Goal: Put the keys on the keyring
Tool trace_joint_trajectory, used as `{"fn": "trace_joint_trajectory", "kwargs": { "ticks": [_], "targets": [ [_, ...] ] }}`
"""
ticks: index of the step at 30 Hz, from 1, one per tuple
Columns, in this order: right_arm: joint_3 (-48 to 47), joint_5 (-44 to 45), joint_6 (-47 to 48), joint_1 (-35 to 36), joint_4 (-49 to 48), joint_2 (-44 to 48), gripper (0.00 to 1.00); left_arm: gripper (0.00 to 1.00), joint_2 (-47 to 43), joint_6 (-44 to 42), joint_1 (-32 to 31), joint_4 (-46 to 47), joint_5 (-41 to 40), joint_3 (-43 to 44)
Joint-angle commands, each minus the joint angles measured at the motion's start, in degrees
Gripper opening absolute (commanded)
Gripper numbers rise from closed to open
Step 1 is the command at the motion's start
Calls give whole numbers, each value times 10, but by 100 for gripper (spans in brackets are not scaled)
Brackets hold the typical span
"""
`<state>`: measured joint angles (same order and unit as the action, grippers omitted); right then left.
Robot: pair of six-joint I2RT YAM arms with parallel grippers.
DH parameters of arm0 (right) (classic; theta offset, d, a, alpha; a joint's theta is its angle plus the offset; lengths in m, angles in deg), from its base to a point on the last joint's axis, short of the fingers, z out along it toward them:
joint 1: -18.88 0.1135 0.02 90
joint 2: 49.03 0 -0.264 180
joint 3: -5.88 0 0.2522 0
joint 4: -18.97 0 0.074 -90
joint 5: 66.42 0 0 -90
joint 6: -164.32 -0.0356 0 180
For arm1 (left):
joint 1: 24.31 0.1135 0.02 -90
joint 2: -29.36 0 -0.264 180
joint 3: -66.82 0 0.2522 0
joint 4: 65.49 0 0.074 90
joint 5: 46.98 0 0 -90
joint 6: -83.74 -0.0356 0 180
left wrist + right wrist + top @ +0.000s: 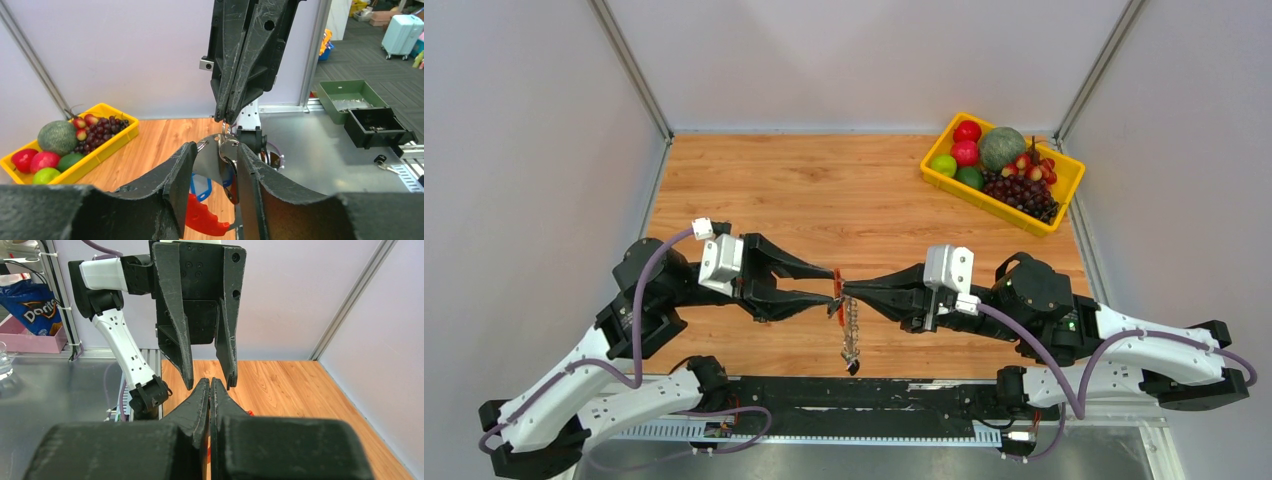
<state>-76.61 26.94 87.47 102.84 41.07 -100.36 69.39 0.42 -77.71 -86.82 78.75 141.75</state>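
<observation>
The keyring, a curved grey strip with a red part, hangs above the table's near middle. The fingers of my left gripper stand partway apart on either side of it, with neither pad yet pressed on the bunch. My right gripper comes from the opposite side and is shut on the small wire loop at its top. A silver key and a blue piece hang beside the strip. From above, the two grippers meet tip to tip, and the keys trail toward the near edge.
A yellow fruit tray sits at the far right corner of the wooden table. Walls close in the left, far and right sides. Off the table, a green bin and a black bin stand on the metal bench.
</observation>
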Motion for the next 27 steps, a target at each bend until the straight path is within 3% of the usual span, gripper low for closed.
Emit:
{"fn": "trace_joint_trajectory", "kwargs": {
  "ticks": [1, 7, 27],
  "targets": [
    [-31, -12, -5, 3, -22, 3, 0, 44, 8, 30, 2, 57, 32, -10],
    [-37, -14, -2, 3, -22, -2, 0, 36, 16, 41, 2, 72, 47, -15],
    [-44, -9, 3, 8, -23, -11, 0, 24, 22, 46, 2, 88, 58, -20]
  ]
}}
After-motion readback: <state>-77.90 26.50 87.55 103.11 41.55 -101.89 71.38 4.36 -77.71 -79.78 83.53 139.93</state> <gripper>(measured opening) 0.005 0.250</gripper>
